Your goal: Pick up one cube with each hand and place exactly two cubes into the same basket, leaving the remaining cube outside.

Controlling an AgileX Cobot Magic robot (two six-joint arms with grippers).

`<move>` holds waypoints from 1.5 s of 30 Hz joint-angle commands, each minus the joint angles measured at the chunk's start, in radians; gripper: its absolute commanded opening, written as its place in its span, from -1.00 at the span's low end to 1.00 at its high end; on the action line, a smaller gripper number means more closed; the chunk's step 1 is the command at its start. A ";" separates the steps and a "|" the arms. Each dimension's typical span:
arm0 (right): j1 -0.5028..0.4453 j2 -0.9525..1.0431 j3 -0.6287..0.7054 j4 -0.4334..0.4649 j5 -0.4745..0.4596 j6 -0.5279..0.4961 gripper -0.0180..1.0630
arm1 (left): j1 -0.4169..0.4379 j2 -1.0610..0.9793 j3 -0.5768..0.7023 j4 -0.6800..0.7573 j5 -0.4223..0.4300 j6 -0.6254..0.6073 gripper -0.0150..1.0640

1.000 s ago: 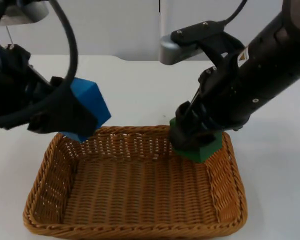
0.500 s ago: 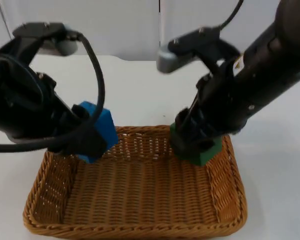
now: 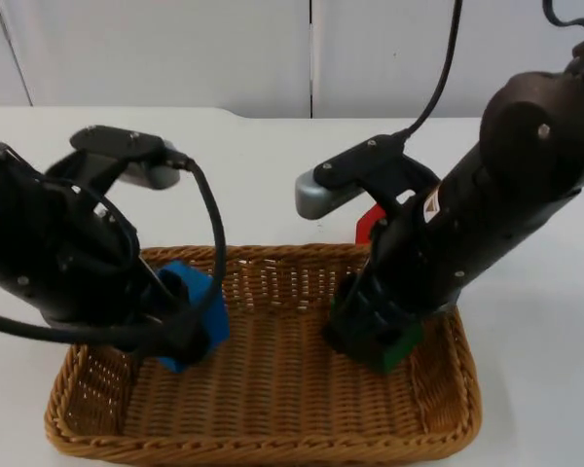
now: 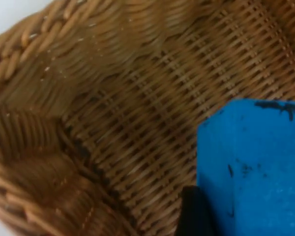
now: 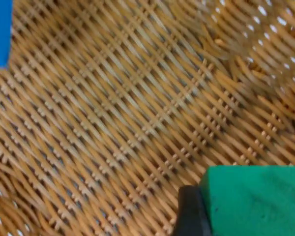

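A brown wicker basket (image 3: 457,394) lies on the white table near the front. My left gripper (image 3: 187,331) is shut on a blue cube (image 3: 197,313) and holds it low inside the basket's left half, close above the woven floor (image 4: 137,123). The blue cube (image 4: 250,167) sits against a black fingertip (image 4: 194,214). My right gripper (image 3: 365,331) is shut on a green cube (image 3: 394,347) inside the basket's right half. The green cube (image 5: 255,199) hangs just above the weave, with the blue cube (image 5: 0,32) farther off. A red cube (image 3: 368,225) lies on the table behind the basket, partly hidden by my right arm.
The basket's raised rim (image 3: 263,255) surrounds both grippers. White table (image 3: 535,321) stretches around the basket, and the grey partition wall (image 3: 175,49) stands at the back.
Both arms have come down into the basket. The blue cube moved down and right from above the left rim; the green cube dropped from the back right rim to near the floor.
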State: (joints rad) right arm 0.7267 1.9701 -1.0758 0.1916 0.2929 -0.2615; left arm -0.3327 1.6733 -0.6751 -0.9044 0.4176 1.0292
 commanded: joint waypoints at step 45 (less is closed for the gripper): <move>0.005 0.031 0.002 0.005 -0.027 -0.001 0.15 | -0.006 0.113 0.004 -0.237 -0.030 0.208 0.37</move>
State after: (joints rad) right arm 0.7267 2.0161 -1.0758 0.1916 0.2668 -0.2615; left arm -0.3327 1.7857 -0.6751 -1.1210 0.3843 1.2405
